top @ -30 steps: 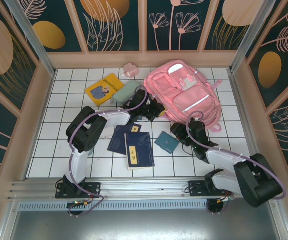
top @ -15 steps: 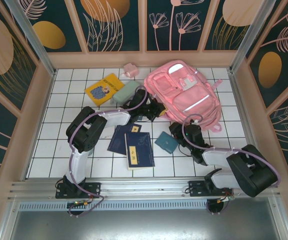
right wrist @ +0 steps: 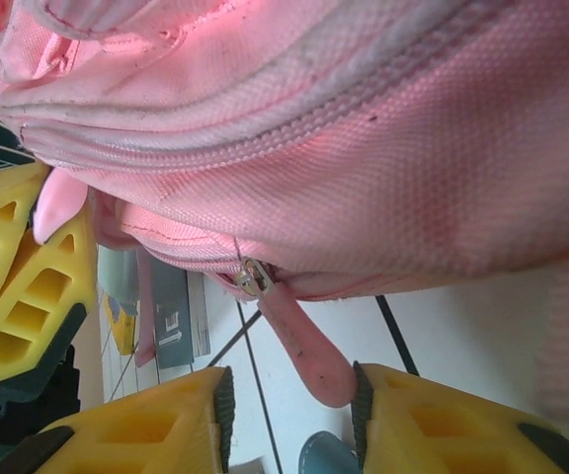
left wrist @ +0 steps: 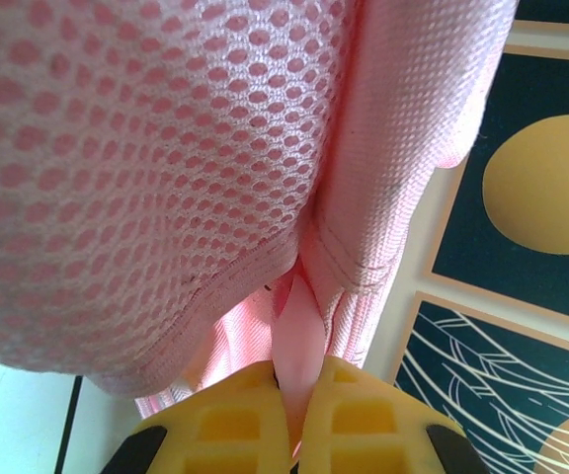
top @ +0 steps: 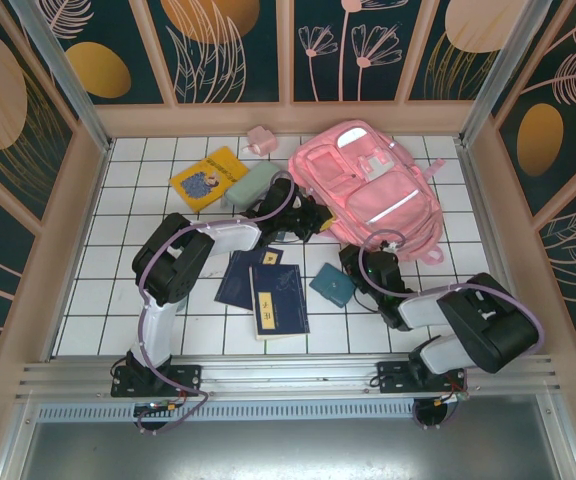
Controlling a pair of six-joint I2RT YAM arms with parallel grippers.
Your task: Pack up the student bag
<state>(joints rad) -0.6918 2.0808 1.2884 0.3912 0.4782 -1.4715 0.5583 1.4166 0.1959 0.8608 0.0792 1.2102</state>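
- On the overhead camera I see the large pink student bag (top: 378, 195) lying flat on the far right part of the white tiled desk (top: 118, 290), close to the back wall.
- My left end effector (top: 306, 220) is at the bag's near-left edge.
- On the left wrist camera its yellow fingers (left wrist: 230, 425) are pressed together on a thin pink fabric tab (left wrist: 296, 336). The tab comes out of a seam beside the bag's mesh panel (left wrist: 146, 148). I see no gap between the fingers apart from the fabric itself, so this end effector is clamped on the tab.
- My right end effector (top: 356, 260) is at the bag's near edge, just beside a small teal booklet (top: 333, 286).
- On the right wrist camera its yellow fingers (right wrist: 136, 430) stand partly apart, a middling gap. A soft pink zipper pull (right wrist: 299, 341) hangs from a metal slider (right wrist: 253, 276) down between them.
- The pull's tip lies close against the dark pad on the right of that view; I cannot tell whether it touches. There is clear space on the other side, so the pull is not pinched.
- At the left edge of that view are the other arm's yellow fingers (right wrist: 13, 296).
- Left of the bag lie a pale green pencil case (top: 251, 185) and a yellow book (top: 208, 178). Two overlapping navy books (top: 268, 290) lie nearer me.
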